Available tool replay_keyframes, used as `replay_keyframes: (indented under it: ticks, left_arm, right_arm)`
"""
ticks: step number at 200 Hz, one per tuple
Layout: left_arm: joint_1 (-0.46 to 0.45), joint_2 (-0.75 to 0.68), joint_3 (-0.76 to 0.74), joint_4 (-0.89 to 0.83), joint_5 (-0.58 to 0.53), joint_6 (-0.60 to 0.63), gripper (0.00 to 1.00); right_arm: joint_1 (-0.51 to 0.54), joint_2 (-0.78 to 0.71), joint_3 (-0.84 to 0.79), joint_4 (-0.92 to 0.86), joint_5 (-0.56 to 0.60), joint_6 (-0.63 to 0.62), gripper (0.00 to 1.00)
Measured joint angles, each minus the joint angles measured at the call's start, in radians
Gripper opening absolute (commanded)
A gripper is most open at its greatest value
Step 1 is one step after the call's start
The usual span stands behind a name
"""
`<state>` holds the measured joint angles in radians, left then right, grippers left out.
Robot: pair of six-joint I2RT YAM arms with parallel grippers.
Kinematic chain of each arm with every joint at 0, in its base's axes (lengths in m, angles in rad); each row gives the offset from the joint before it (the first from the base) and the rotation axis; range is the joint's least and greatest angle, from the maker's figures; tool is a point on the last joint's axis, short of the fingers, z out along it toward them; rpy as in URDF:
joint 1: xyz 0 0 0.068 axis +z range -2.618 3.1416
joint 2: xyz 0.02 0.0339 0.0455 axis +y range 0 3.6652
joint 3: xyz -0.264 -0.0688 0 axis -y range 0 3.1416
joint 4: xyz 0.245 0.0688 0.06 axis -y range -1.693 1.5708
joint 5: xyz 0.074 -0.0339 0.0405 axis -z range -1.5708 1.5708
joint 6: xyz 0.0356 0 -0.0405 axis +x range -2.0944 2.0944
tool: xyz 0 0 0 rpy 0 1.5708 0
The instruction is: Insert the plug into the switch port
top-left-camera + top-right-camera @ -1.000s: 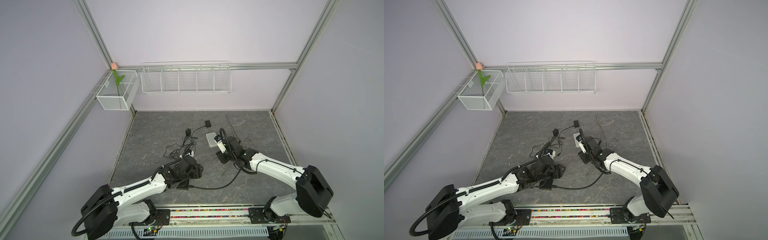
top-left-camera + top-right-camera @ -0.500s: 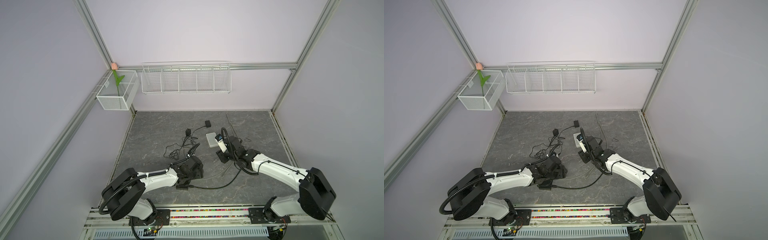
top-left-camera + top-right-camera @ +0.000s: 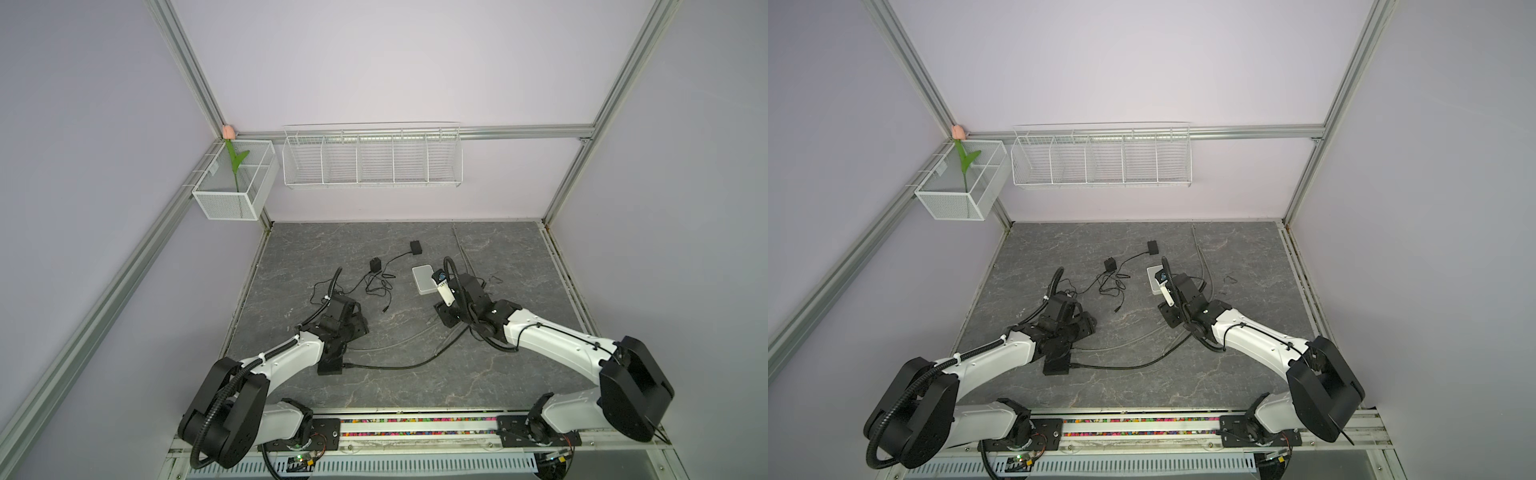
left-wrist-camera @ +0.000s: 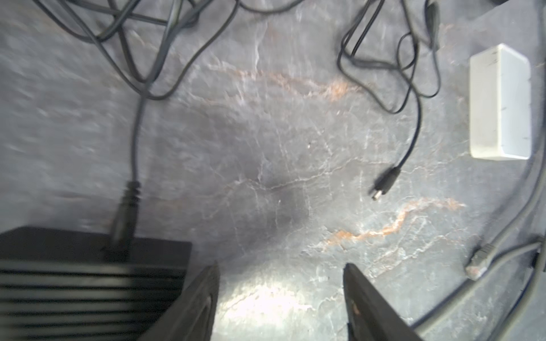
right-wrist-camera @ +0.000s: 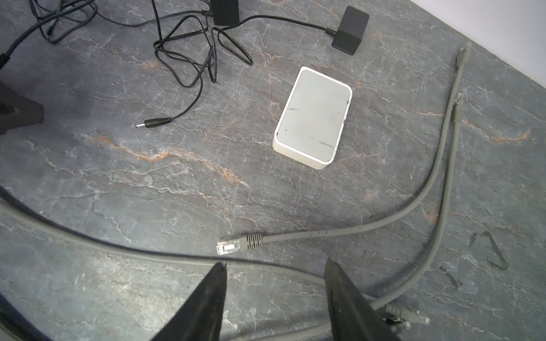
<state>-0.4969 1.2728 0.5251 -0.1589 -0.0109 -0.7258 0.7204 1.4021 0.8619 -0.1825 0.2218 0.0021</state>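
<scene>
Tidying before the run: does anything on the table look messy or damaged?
The thin black cable lies in a tangle near the white switch, whose top shows dark scuffs. Loose grey network cables sprawl around, one plugged in.

Robotics lab test cell: alu. extrusion frame (image 3: pixel 195 79) w/ plain lilac panels (image 3: pixel 374 62); two white arms (image 3: pixel 557 345) bolted to front rail (image 3: pixel 415 433); wire rack (image 3: pixel 372 166) at back; slate-look bench top (image 3: pixel 415 388) strewn w/ cables (image 3: pixel 386 368).
</scene>
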Motion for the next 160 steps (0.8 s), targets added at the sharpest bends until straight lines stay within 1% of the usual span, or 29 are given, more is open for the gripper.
replay_keyframes:
  ticks: [13, 22, 37, 66, 81, 92, 125, 139, 141, 142, 143, 144, 146, 148, 151, 160]
  left_arm:
    - [-0.005, -0.009, 0.024, -0.017, 0.012, 0.025, 0.65]
    - [-0.019, 0.001, 0.062, -0.044, 0.008, 0.045, 0.66]
    - [-0.053, 0.039, 0.146, -0.072, 0.004, 0.077, 0.65]
    - [-0.093, 0.162, 0.295, -0.074, 0.013, 0.129, 0.64]
    - [-0.098, 0.242, 0.351, -0.08, 0.013, 0.15, 0.61]
    - [-0.099, 0.307, 0.394, -0.092, 0.013, 0.165, 0.59]
    - [-0.103, 0.475, 0.51, -0.131, 0.012, 0.198, 0.56]
    - [-0.111, 0.522, 0.544, -0.145, 0.01, 0.209, 0.55]
    - [-0.112, 0.526, 0.547, -0.146, 0.01, 0.21, 0.55]
    - [-0.113, 0.531, 0.55, -0.147, 0.01, 0.211, 0.54]
    - [-0.113, 0.533, 0.551, -0.148, 0.01, 0.211, 0.54]
    - [-0.114, 0.536, 0.554, -0.15, 0.009, 0.212, 0.54]
    - [-0.115, 0.539, 0.557, -0.151, 0.009, 0.212, 0.54]
    - [-0.116, 0.545, 0.561, -0.154, 0.008, 0.213, 0.54]
    - [-0.119, 0.552, 0.568, -0.159, 0.008, 0.214, 0.54]
    - [-0.126, 0.573, 0.587, -0.168, 0.005, 0.217, 0.53]
  right_arm:
    - [-0.001, 0.0, 0.0, 0.001, -0.002, 0.012, 0.6]
    - [-0.004, 0.0, 0.0, 0.002, -0.005, 0.031, 0.68]
    - [-0.013, -0.001, 0.0, 0.01, -0.013, 0.053, 0.74]
    - [-0.032, -0.024, 0.0, 0.014, -0.04, 0.097, 0.74]
    - [-0.043, -0.042, 0.002, 0.007, -0.053, 0.113, 0.75]
    - [-0.052, -0.048, 0.012, -0.014, -0.063, 0.126, 0.78]
    - [-0.095, -0.076, 0.034, -0.056, -0.103, 0.165, 0.8]
    - [-0.107, -0.105, 0.026, -0.059, -0.112, 0.175, 0.88]
    - [-0.108, -0.112, 0.023, -0.058, -0.114, 0.176, 0.92]
    - [-0.109, -0.114, 0.022, -0.058, -0.114, 0.179, 0.92]
    - [-0.11, -0.119, 0.019, -0.058, -0.114, 0.183, 0.95]
    - [-0.11, -0.122, 0.017, -0.057, -0.115, 0.183, 0.99]
    - [-0.111, -0.13, 0.012, -0.055, -0.115, 0.179, 0.98]
    - [-0.111, -0.136, 0.008, -0.054, -0.115, 0.184, 0.93]
    - [-0.112, -0.149, 0.0, -0.05, -0.116, 0.193, 0.9]
    - [-0.114, -0.192, -0.029, -0.04, -0.116, 0.203, 0.89]
